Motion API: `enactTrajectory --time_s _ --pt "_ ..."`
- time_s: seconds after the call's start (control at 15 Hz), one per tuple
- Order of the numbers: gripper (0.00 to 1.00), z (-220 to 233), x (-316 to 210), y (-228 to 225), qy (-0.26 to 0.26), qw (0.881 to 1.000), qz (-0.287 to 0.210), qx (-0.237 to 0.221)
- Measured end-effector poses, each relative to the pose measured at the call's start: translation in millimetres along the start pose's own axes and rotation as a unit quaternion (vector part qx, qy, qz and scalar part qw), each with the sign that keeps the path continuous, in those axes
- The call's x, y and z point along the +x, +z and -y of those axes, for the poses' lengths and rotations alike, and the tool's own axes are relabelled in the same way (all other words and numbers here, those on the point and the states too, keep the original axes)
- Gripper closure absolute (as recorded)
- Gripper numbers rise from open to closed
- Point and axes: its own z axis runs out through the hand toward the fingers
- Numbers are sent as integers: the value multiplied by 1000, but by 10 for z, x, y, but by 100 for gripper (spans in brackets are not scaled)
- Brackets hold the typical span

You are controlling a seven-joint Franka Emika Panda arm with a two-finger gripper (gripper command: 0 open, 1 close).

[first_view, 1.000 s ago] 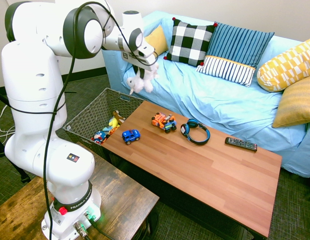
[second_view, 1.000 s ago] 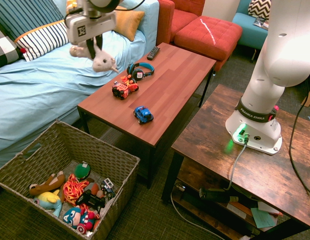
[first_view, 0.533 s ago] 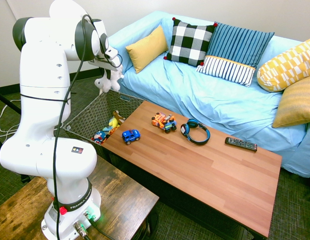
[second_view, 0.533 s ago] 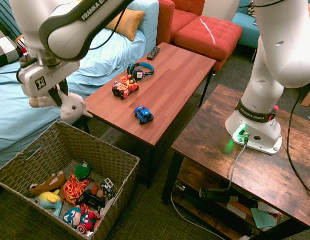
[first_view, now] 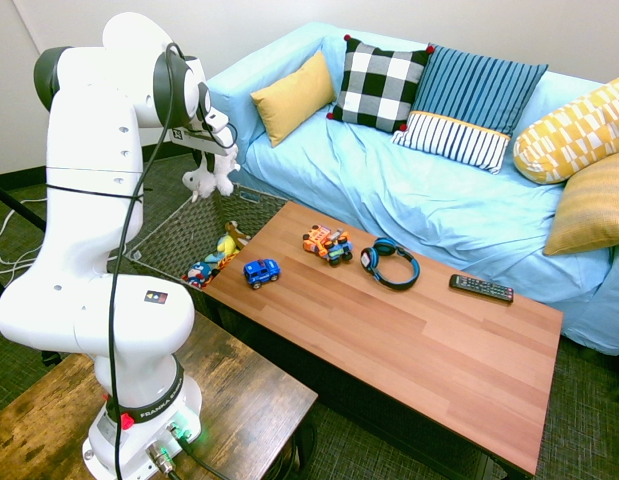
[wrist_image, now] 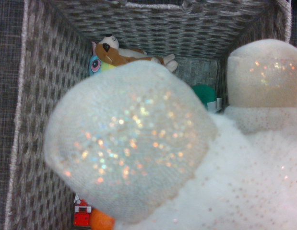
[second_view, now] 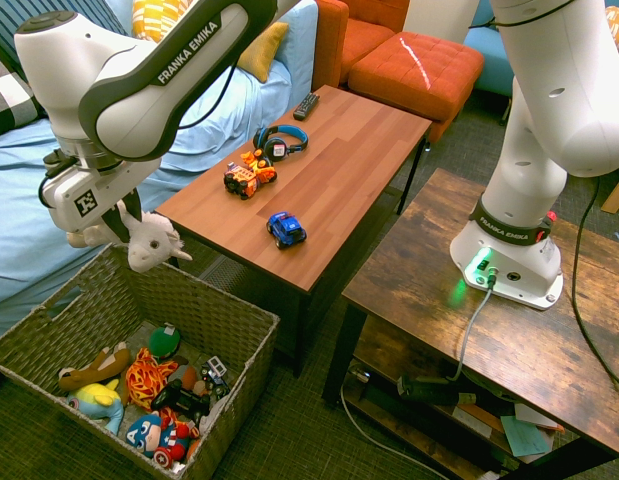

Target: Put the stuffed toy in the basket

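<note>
At the left of the frame the gripper [second_view: 117,215] is clamped on the stuffed toy [second_view: 149,243], dangling it straight above the basket [second_view: 229,310], ready to drop.

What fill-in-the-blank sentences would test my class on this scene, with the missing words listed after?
1. The gripper is shut on the white ____.
2. The stuffed toy hangs above the woven ____.
3. On the wooden table, the headphones are coloured ____.
4. Nearest the basket on that table sits a small blue toy ____.

Missing words: stuffed toy; basket; blue; car
</note>
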Motion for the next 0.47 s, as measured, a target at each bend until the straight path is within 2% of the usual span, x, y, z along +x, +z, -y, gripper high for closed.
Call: enactTrajectory --time_s 0.47 --pt "0 -18 64 -135 4 1000 -6 4"
